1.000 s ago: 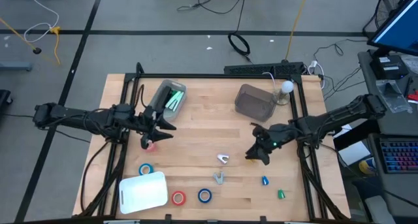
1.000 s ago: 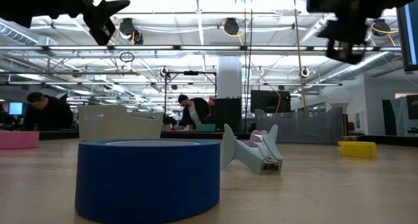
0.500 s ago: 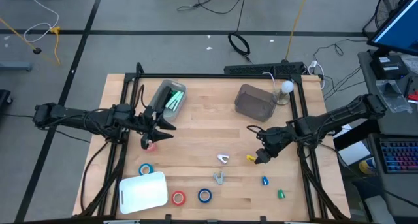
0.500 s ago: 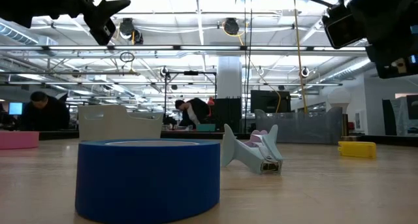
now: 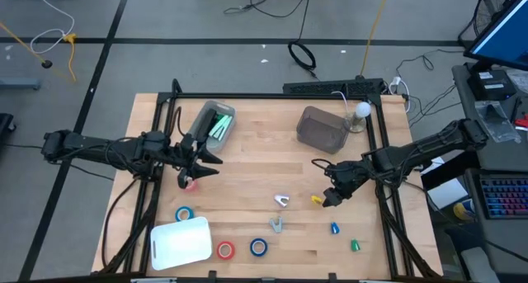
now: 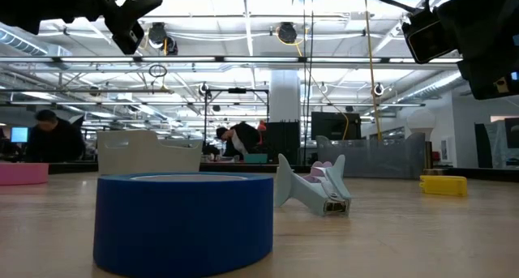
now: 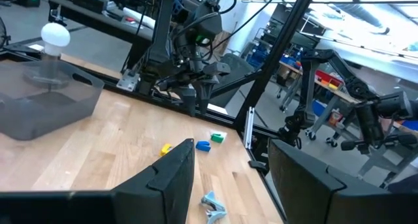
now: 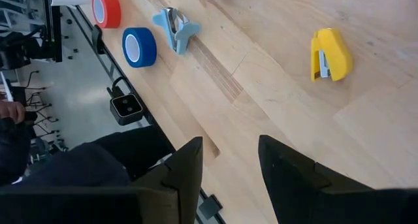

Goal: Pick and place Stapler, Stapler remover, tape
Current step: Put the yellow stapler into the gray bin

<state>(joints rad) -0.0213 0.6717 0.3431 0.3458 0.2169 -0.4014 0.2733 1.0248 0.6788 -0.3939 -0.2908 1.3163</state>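
Moving my right claw (image 5: pixel 330 199) aside, fingers apart and empty, I've uncovered the yellow stapler (image 5: pixel 317 200) lying on the table (image 5: pixel 247 163) beside it, not yet picked, while the left claw (image 5: pixel 198 169) waits open near the pink tape (image 5: pixel 190 184).

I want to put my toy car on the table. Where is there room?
The bare wood between the clear bin and the green-filled bin is free. The front edge is crowded: white bin, tape rolls, small staplers.
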